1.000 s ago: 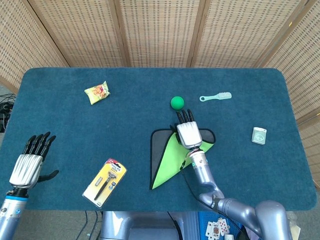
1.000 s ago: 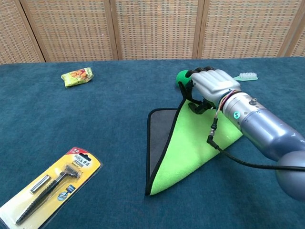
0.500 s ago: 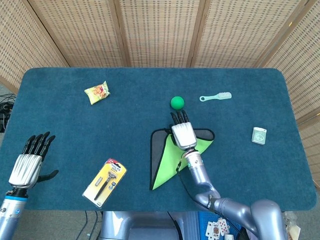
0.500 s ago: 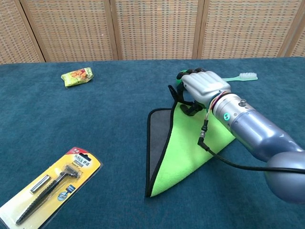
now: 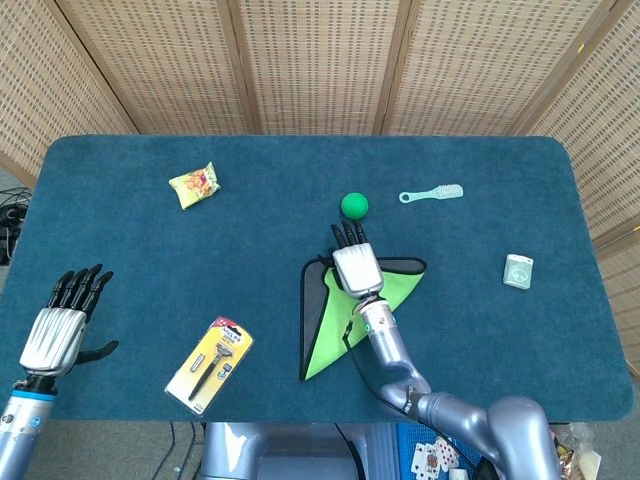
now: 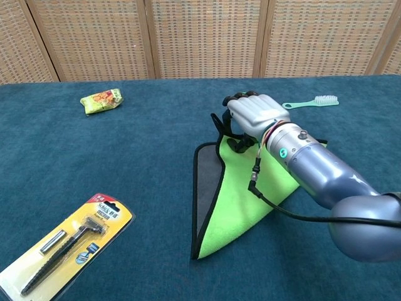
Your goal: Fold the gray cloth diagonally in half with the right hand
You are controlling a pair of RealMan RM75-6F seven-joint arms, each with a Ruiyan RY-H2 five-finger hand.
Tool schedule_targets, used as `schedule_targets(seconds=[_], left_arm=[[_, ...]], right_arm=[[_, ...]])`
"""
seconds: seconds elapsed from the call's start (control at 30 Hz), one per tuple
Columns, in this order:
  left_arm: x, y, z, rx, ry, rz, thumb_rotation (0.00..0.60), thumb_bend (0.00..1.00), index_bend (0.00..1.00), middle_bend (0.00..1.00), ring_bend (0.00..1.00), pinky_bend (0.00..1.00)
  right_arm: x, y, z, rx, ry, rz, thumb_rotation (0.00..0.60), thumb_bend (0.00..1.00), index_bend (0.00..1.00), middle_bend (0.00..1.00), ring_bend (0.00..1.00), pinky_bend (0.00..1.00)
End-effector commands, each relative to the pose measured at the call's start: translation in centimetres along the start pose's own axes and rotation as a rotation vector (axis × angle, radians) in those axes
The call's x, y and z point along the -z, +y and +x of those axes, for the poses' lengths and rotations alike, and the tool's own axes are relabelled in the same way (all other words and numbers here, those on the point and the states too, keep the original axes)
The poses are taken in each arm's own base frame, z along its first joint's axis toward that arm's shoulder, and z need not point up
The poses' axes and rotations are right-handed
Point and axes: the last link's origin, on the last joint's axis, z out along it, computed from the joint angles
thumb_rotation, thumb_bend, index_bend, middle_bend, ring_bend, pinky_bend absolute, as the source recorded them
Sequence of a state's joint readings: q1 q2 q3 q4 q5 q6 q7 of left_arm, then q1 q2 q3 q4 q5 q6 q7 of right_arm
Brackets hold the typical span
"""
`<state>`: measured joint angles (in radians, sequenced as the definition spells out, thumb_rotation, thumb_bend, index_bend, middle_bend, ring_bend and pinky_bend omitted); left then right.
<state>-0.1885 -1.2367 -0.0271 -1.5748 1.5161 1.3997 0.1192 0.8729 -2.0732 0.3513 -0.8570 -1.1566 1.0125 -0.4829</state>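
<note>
The gray cloth (image 5: 313, 300) (image 6: 205, 182) lies mid-table, partly folded so its bright green underside (image 5: 335, 335) (image 6: 241, 194) faces up. A strip of gray still shows along the left edge. My right hand (image 5: 355, 265) (image 6: 254, 113) is at the cloth's far end and grips a raised black-edged corner, held just above the table. My left hand (image 5: 58, 325) hovers open over the near left corner of the table, far from the cloth, and appears only in the head view.
A green ball (image 5: 354, 205) sits just beyond the right hand. A mint toothbrush (image 5: 432, 193) (image 6: 310, 101) lies at the back right and a small box (image 5: 518, 271) at the right. A snack packet (image 5: 195, 184) (image 6: 101, 100) and a razor package (image 5: 210, 363) (image 6: 66, 241) lie on the left.
The right hand has carried the gripped corner leftward, pulling the green flap further over the gray. The left hand has not moved.
</note>
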Motion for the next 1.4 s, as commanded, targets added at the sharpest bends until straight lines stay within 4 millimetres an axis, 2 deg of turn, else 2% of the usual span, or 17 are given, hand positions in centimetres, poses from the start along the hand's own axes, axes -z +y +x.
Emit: schedule_targets(seconds=[0.03,0.8,1.4], left_arm=[[0.0,0.0,0.0,0.000,-0.001,0.002,0.600,0.16,0.00,0.00,0.00,0.00],[-0.3,-0.1,-0.3,0.000,-0.013,0.008,0.600,0.16,0.00,0.00,0.00,0.00],[-0.6,-0.1,-0.7,-0.002,-0.031,0.009,0.600,0.16,0.00,0.00,0.00,0.00]], right_arm=[[-0.2,-0.2,0.0,0.000,0.000,0.004,0.600,0.54,0.64,0.12,0.00,0.00],[-1.4,-1.5,0.5,0.017,0.003,0.030,0.600,0.54,0.64,0.12,0.00,0.00],[-3.4,-2.2,0.9,0.050,0.000,0.032,0.600,0.54,0.64,0.12,0.00,0.00]])
